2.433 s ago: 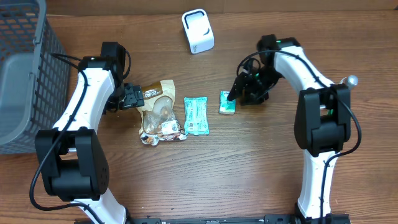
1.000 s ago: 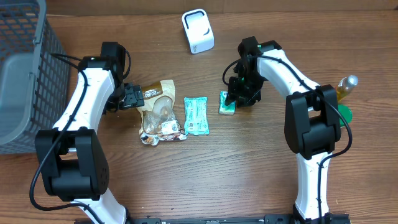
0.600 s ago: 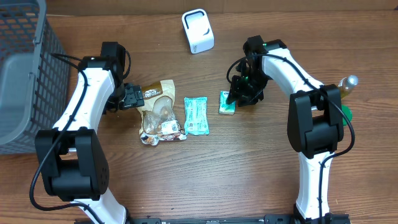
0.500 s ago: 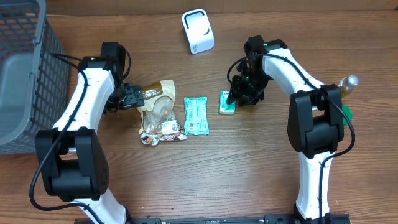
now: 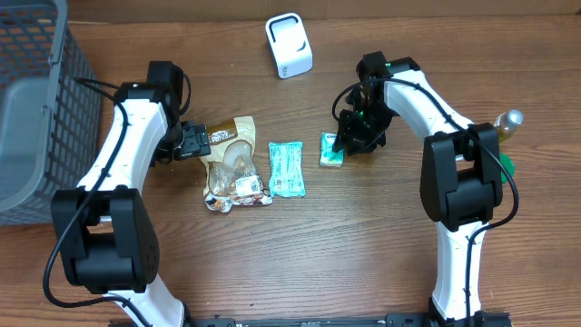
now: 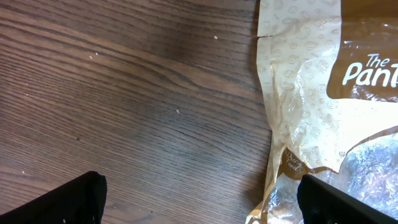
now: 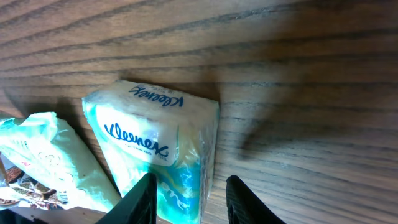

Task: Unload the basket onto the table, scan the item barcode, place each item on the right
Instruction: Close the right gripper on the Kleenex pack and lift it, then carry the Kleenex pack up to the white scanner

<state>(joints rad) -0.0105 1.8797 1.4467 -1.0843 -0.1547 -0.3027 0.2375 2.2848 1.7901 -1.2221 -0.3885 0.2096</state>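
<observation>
A small Kleenex tissue pack lies on the wooden table right of centre. My right gripper hangs over its right end. In the right wrist view the Kleenex pack shows its logo. The right gripper is partly open, one finger over the pack and the other just off its right edge with a sliver of wood between. The white scanner stands at the back. My left gripper is wide open at the upper left corner of a tan snack bag. In the left wrist view the gripper straddles bare wood and the snack bag's edge.
A teal wipes packet lies between the snack bag and the tissue pack, and its corner shows in the right wrist view. A grey mesh basket fills the left edge. A bottle stands at the far right.
My right gripper stayed over the tissue pack and its jaws narrowed. The left arm and all items have stayed put.
</observation>
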